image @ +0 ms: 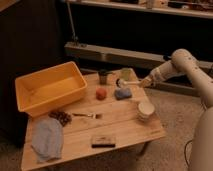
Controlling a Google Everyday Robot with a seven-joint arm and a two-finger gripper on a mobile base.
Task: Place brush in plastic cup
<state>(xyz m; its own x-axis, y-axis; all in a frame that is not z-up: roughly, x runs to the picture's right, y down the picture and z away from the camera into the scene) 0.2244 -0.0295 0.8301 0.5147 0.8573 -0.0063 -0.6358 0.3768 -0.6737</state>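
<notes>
Over the far right of the table (125, 125), my gripper (144, 83) hangs above the wood, fingers pinched tight on the brush (128, 82) by its handle end. Brush lies roughly level in the air, bristle head pointing left, right at the plastic cup (126, 74) – head looks just at/over the rim, can't tell if touching.

Step in hand, imo: getting brush into cup. To do it well: tip the brush so one end points down, center it over the mouth, lower till it's inside, then let go. Cup's light and could tip if the brush pushes the rim sideways. Dark cup (103, 76) stands just left of it – don't drop into that one.

Counts: 1 brush, 1 green cup, 1 dark cup, 1 whitish cup (145, 110) at near right, 1 yellow bin (30, 95) far left, 1 fork (87, 115), 1 dark block (103, 141), 1 grey cloth (46, 139), 1 red ball-ish thing (101, 93), 1 blue item (123, 93), 1 dark cluster (62, 117) by the bin.
</notes>
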